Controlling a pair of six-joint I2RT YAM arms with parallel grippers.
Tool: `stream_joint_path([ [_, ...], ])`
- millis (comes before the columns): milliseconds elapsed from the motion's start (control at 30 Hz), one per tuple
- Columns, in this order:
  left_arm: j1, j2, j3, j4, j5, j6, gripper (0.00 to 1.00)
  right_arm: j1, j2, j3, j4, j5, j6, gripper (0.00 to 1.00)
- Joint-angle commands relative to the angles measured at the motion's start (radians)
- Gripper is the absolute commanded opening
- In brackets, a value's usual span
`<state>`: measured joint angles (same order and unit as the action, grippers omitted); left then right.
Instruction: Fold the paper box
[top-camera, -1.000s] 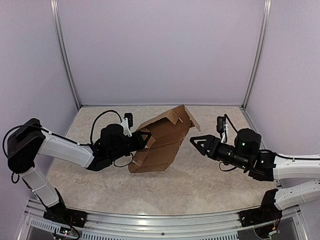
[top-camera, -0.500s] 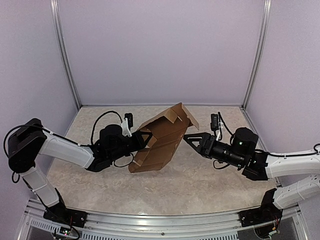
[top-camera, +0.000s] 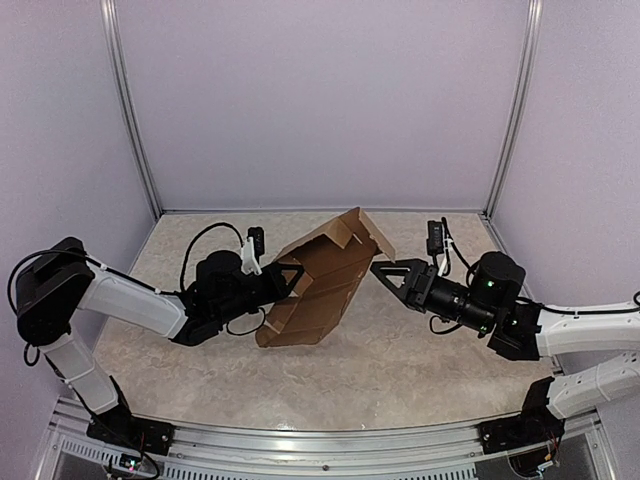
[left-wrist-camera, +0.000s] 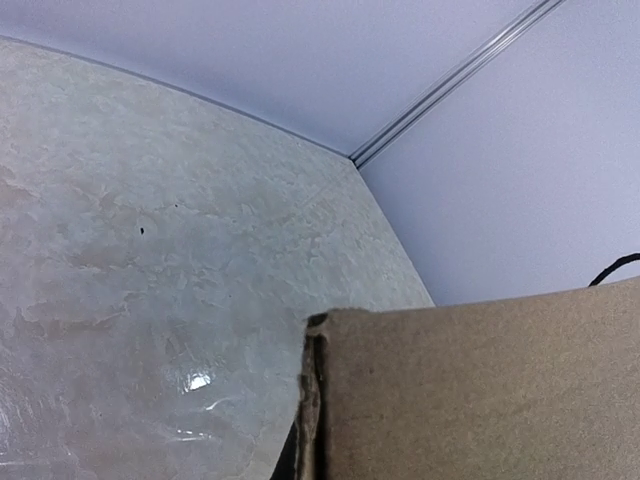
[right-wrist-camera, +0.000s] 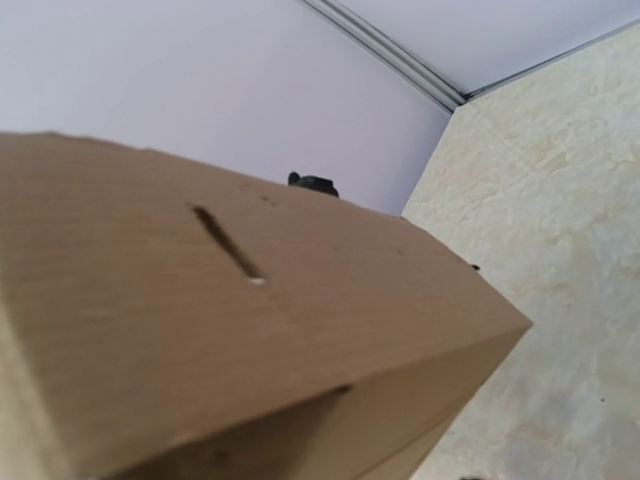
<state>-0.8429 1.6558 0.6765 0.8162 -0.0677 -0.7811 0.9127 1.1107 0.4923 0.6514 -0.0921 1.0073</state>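
The paper box (top-camera: 318, 285) is a brown cardboard piece, partly folded, standing tilted on the table with flaps up at its far right end. My left gripper (top-camera: 288, 277) is shut on the box's left edge; the left wrist view shows the cardboard edge (left-wrist-camera: 460, 390) running down between the jaws. My right gripper (top-camera: 380, 268) comes in from the right, its fingers part open at the box's upper right side, below the top flap (top-camera: 372, 234). The right wrist view is filled by a box panel (right-wrist-camera: 250, 330) with a slot (right-wrist-camera: 228, 243); its fingers are hidden.
The marble-patterned table (top-camera: 400, 360) is walled by plain lilac panels with metal corner posts (top-camera: 133, 120). A metal rail (top-camera: 320, 440) runs along the near edge, with both arm bases on it.
My right gripper has moved left and up to the box's right side. The box's top flap has shifted slightly left. The left gripper still holds its grip.
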Motion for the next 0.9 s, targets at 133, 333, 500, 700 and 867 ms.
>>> stream_joint_path([
  [133, -0.005, 0.012, -0.003, 0.052, 0.039, 0.012, 0.00, -0.010, 0.036, 0.039, 0.052, 0.000, 0.007, 0.53],
  [333, -0.015, 0.009, 0.000, 0.046, 0.032, 0.026, 0.00, -0.010, 0.066, 0.063, 0.073, -0.021, 0.008, 0.52],
  [500, -0.025, 0.002, 0.005, 0.030, 0.018, 0.044, 0.00, -0.010, 0.079, 0.072, 0.072, -0.031, 0.007, 0.52],
  [700, -0.028, -0.015, 0.018, 0.006, 0.011, 0.063, 0.00, -0.010, 0.095, 0.062, 0.074, -0.029, 0.018, 0.42],
  [867, -0.037, -0.025, 0.027, -0.015, -0.003, 0.084, 0.00, -0.011, 0.104, 0.061, 0.083, -0.033, 0.022, 0.30],
])
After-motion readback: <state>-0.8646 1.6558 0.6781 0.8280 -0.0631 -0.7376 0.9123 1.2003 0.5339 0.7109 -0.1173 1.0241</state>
